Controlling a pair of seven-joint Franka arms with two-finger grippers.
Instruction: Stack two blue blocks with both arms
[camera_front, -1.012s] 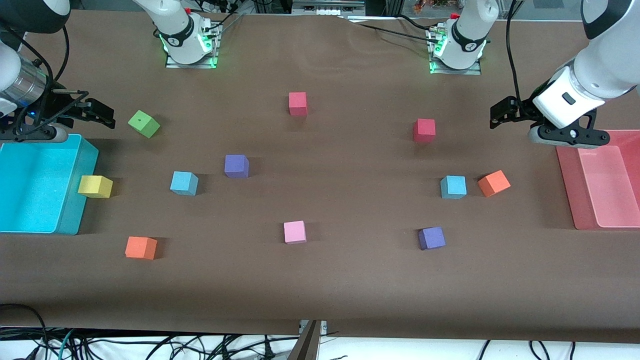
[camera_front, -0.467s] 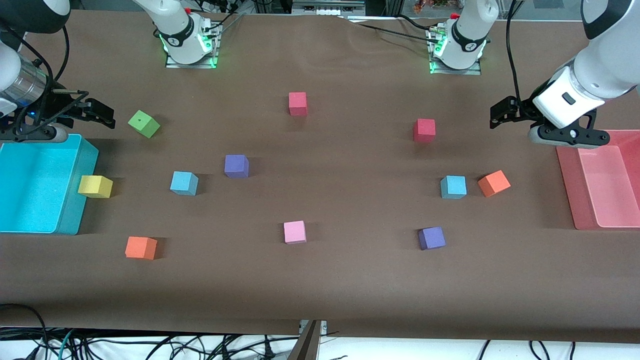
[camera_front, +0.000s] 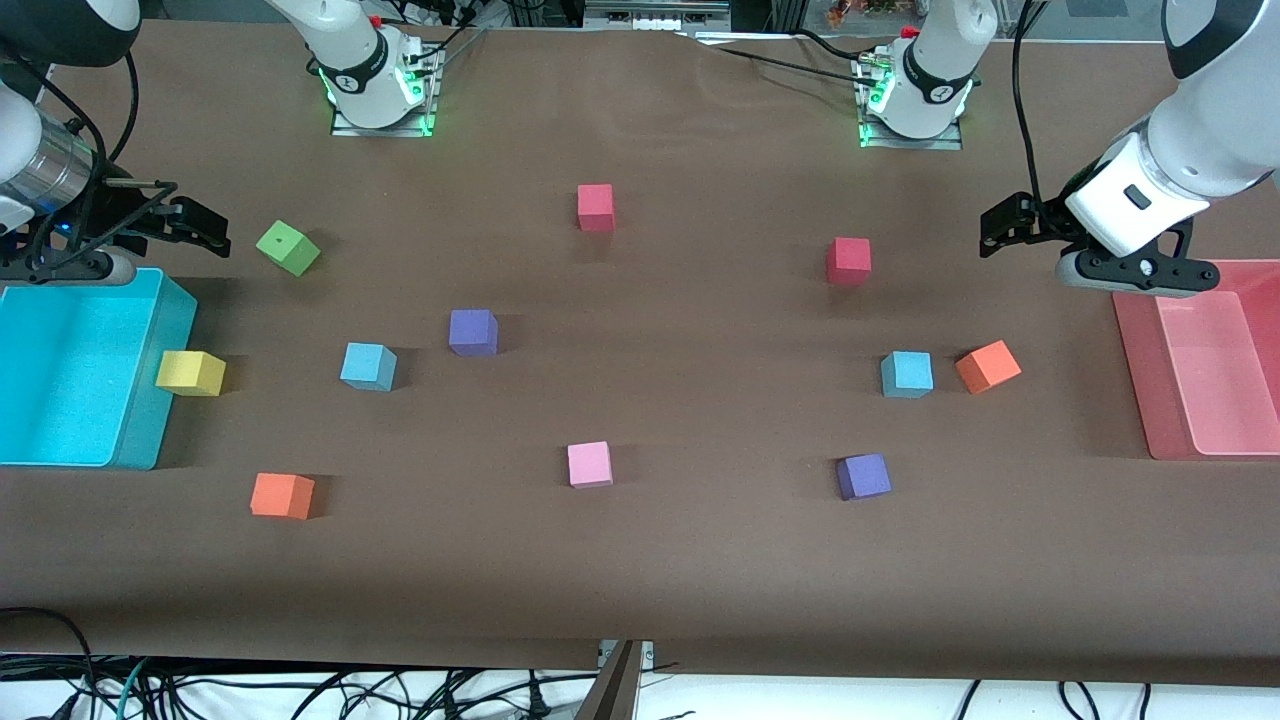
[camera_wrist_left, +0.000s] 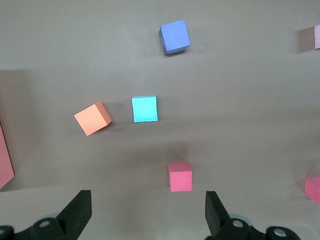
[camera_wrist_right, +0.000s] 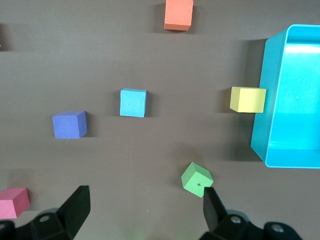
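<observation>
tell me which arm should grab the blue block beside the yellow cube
Right. The right gripper hangs open at that end of the table, by the cyan bin, and its wrist view already shows that blue block. The left gripper is open too, but over the pink tray's end.

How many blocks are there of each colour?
Blue blocks: 2
Purple blocks: 2
Red blocks: 2
Orange blocks: 2
Green block: 1
Yellow block: 1
Pink block: 1
Total: 11
</observation>
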